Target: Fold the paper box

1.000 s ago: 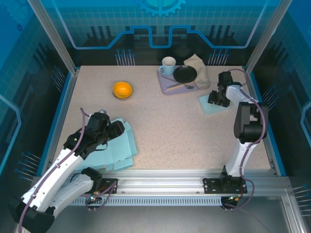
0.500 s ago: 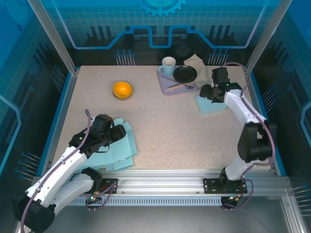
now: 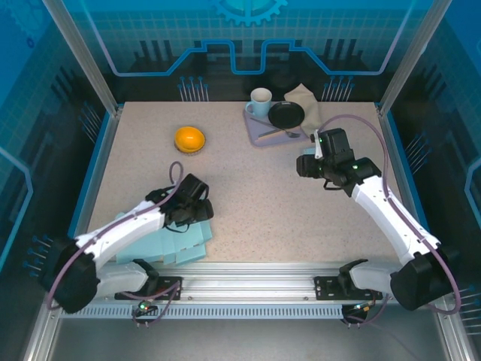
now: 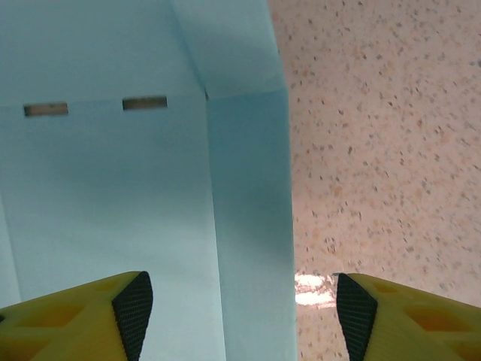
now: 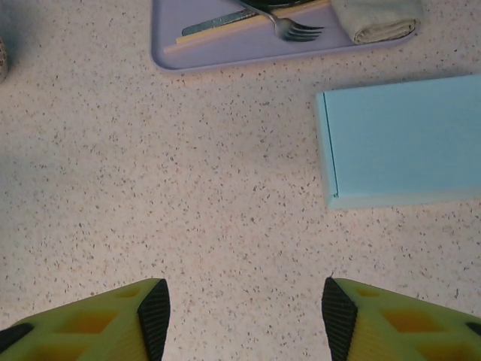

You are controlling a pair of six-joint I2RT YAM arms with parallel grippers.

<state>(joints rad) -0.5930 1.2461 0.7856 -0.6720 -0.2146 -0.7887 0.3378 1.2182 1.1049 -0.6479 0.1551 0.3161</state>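
Left wrist view has the left claw [image 4: 240, 316] with jaws apart and empty, poised over the right-hand edge of the flat paper box [image 4: 113, 188], which lies at the near left of the bench [image 3: 248, 203]. A second ago it sat further back over the sheet, so I'd guess a flap pinch comes next. The right claw [image 5: 244, 316], also apart and empty, has swung off the folded box [image 5: 406, 143]. Two blue boxes, one orange [image 3: 189, 139], one mug [image 3: 260, 100], one tray [image 5: 225, 53], one fork [image 5: 293, 30].

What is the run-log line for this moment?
left gripper: open, over edge of flat light-blue paper box blank | right gripper: open, above speckled table, near folded light-blue box | held: nothing
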